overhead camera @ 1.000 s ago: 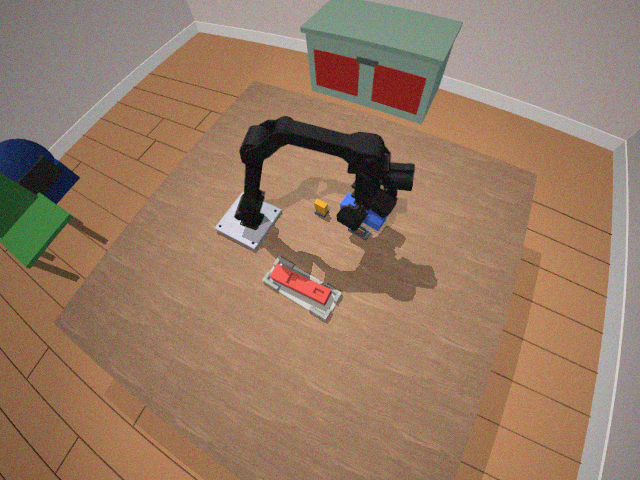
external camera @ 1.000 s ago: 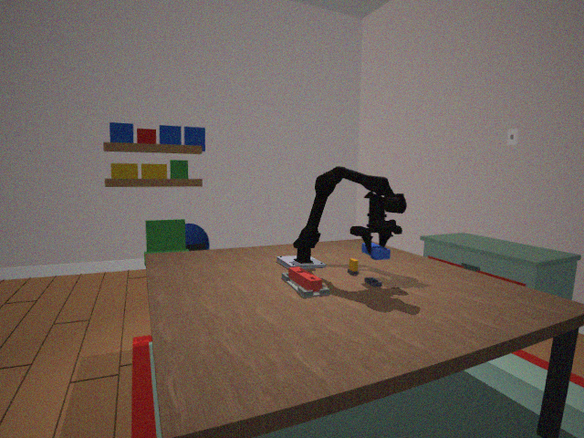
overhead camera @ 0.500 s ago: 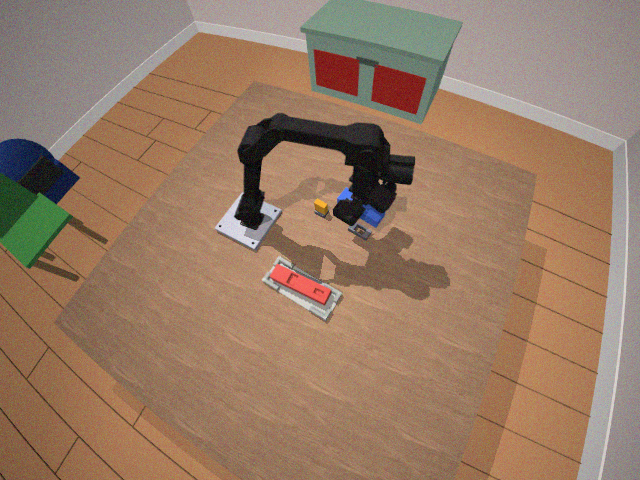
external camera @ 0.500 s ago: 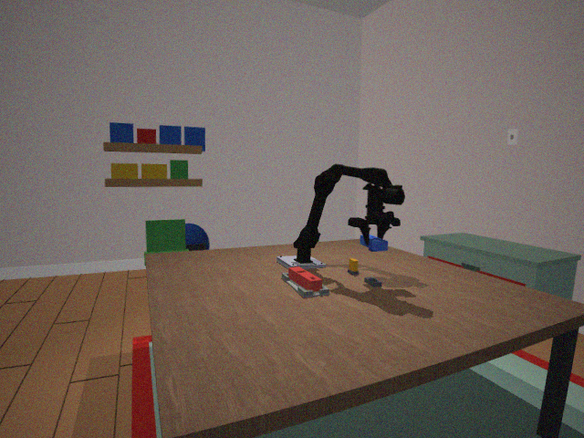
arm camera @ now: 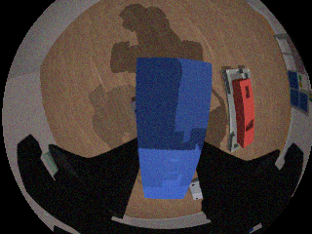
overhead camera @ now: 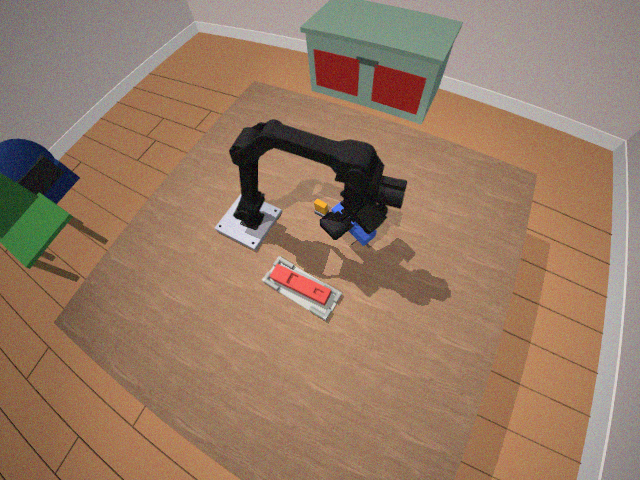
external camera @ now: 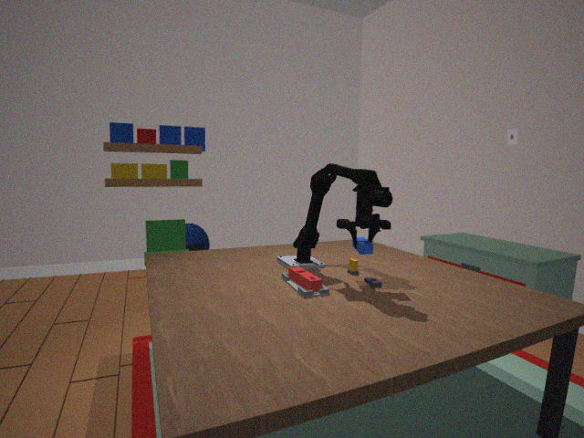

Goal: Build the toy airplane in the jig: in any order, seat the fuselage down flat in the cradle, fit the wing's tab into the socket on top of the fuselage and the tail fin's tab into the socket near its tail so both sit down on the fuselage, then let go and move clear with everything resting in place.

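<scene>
My gripper (overhead camera: 352, 225) (external camera: 362, 243) (arm camera: 168, 140) is shut on the blue wing (overhead camera: 363, 233) (external camera: 363, 246) (arm camera: 173, 171) and holds it above the table, right of the jig in the top view. The red fuselage (overhead camera: 302, 283) (external camera: 304, 277) (arm camera: 244, 112) lies lengthwise in the grey jig (overhead camera: 323, 313) (arm camera: 231, 107), its two sockets facing up and empty. Whether it sits fully down is hard to tell. The yellow tail fin (overhead camera: 321, 206) (external camera: 353, 265) stands upright in a small dark holder, left of the wing. The wing hides the tail fin in the wrist view.
A small dark block (external camera: 372, 282) lies on the table below and in front of the held wing. The arm's pale base plate (overhead camera: 232, 232) (external camera: 287, 261) (arm camera: 196, 189) is behind the jig, at the left in the top view.
</scene>
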### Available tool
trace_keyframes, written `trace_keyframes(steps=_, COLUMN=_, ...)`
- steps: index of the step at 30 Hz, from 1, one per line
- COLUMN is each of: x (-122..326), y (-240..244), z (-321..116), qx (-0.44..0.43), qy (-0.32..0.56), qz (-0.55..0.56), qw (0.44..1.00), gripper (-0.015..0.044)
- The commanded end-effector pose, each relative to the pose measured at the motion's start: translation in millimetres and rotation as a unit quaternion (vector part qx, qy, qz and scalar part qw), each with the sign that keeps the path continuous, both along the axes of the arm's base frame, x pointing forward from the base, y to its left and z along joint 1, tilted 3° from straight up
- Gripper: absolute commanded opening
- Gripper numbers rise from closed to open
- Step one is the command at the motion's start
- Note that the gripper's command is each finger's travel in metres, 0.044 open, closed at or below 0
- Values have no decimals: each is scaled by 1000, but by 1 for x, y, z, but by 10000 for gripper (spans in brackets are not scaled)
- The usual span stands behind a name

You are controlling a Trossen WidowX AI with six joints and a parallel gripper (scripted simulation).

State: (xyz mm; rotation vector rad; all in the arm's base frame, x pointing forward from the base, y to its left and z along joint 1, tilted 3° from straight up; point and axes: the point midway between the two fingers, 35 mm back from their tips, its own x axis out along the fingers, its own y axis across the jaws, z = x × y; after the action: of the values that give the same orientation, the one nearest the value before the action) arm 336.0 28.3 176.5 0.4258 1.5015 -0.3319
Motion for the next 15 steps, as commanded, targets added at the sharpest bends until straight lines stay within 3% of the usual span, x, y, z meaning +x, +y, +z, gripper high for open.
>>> trace_keyframes(steps=1, x=-2, y=-11, z=-1, qx=1, qy=-1, qz=-29, qw=1000, gripper=0)
trace_keyframes(steps=15, x=-15, y=-54, z=-10, qx=3, qy=5, qz=-139, qw=990, gripper=0)
